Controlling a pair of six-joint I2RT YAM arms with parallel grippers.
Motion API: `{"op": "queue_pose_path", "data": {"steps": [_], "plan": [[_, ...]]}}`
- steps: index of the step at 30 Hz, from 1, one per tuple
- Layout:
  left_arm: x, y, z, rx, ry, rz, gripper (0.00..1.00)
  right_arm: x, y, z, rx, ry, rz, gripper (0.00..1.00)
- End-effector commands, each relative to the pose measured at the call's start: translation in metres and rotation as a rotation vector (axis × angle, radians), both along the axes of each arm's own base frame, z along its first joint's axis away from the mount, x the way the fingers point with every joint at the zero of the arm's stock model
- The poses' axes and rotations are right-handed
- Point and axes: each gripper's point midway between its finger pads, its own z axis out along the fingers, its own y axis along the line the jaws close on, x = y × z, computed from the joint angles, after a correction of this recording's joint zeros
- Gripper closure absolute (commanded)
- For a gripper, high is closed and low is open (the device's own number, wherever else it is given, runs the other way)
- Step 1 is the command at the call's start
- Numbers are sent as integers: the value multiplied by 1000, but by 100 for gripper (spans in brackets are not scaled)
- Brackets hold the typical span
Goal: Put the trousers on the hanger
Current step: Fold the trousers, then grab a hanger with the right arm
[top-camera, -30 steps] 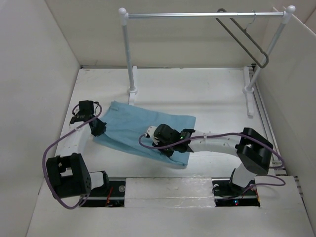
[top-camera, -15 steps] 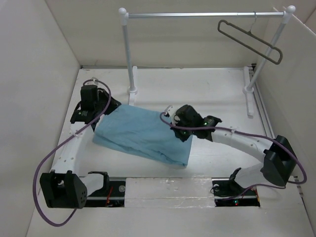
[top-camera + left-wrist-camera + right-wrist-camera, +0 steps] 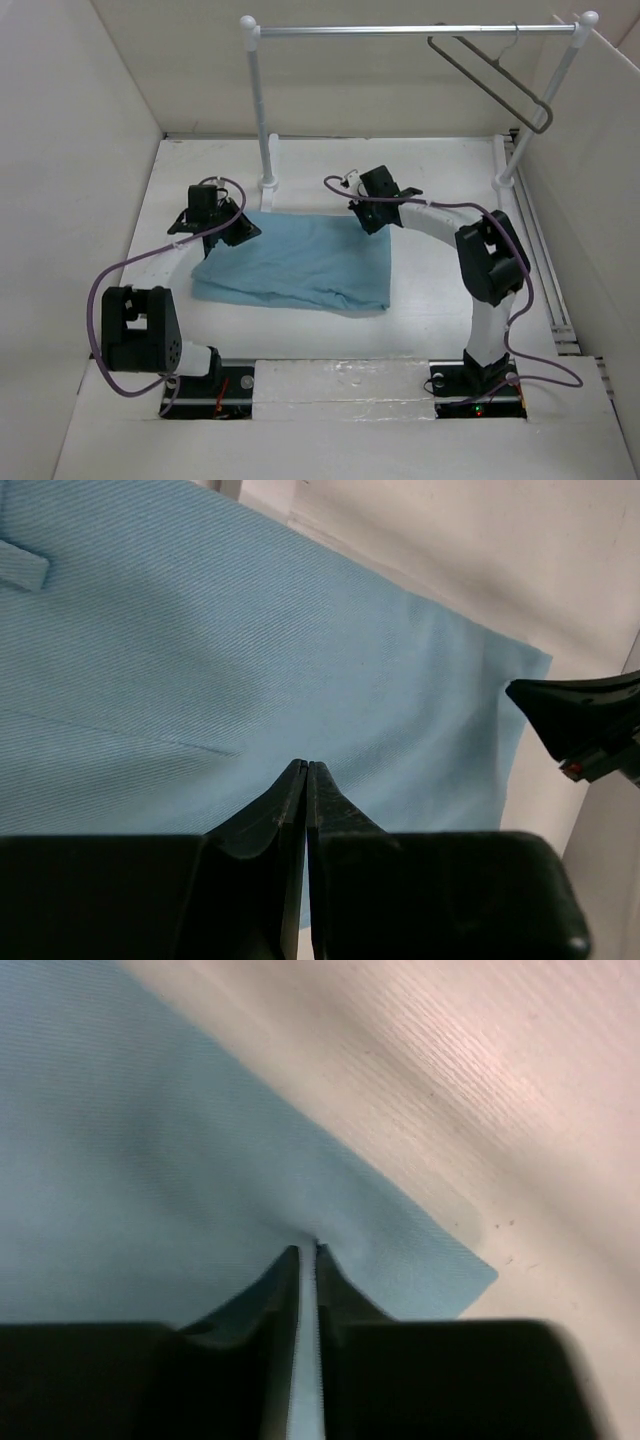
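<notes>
White tabletop | light blue cloth trousers lie left-right | left gripper pressed together at upper-left corner | right gripper shut at upper-right corner | thin dark grey hanger upper right, nearer right arm

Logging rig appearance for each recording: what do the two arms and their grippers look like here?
The left arm and right arm have white links with chunky black joint housings, each trailed by a looping purple cable. The left gripper and right gripper have matte black, tapering wedge-shaped fingers on a black block.

White rail on two ball-topped posts at the white table's far end
</notes>
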Motion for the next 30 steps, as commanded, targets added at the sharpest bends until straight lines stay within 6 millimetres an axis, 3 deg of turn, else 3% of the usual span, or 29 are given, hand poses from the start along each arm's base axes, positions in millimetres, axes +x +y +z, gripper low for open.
{"op": "queue_pose_path", "data": {"steps": [1,2,3,4,5,6,7,9,10,11,12,13,14,15,16,17,18,20,21,22,23,26,27,30], "plan": [[8,9,47,49,-145,7,100,0,23,74,91,-129,104,77],[7,9,56,53,-168,0,100,-9,24,86,113,-128,129,67],[7,6,75,38,-223,-12,100,-20,28,124,168,-184,160,59],[9,-2,93,27,-267,-32,100,-28,34,144,218,-196,194,48],[12,-20,119,20,-326,-76,100,-35,33,190,260,-270,219,48],[9,-31,116,28,-323,-104,100,-34,26,188,252,-259,203,48],[14,-44,145,29,-392,-129,100,-29,19,241,282,-376,202,70],[26,-65,157,103,-431,-166,100,-13,-17,290,290,-479,138,95],[26,-95,188,114,-506,-222,100,-9,-34,336,319,-577,116,100],[33,-110,180,152,-492,-250,100,-2,-50,359,331,-635,89,100],[36,-143,212,182,-574,-297,100,14,-101,396,331,-736,14,100],[35,-143,211,185,-568,-299,100,13,-102,410,337,-769,16,100],[40,-157,205,194,-557,-325,100,19,-121,411,322,-777,-24,100],[40,-167,206,201,-562,-344,100,25,-160,432,293,-834,-104,100],[33,-185,216,186,-581,-378,100,26,-176,441,284,-848,-129,100],[34,-194,208,190,-562,-394,100,28,-190,452,277,-863,-148,93],[33,-196,207,178,-555,-399,100,29,-216,456,254,-877,-201,66],[31,-201,198,98,-522,-409,100,27,-243,461,217,-890,-278,38],[21,-208,193,21,-500,-482,100,27,-254,461,215,-888,-315,22],[17,-211,182,-27,-492,-516,100,26,-272,460,211,-886,-344,19],[8,-213,184,-49,-497,-548,100,27,-279,458,219,-876,-343,17],[-1,-208,178,37,-514,-541,100,38,-313,442,222,-834,-409,12],[-10,-214,177,46,-510,-567,100,48,-321,433,232,-810,-422,11],[-24,-218,163,25,-475,-606,77,58,-336,424,238,-789,-432,8]]}}
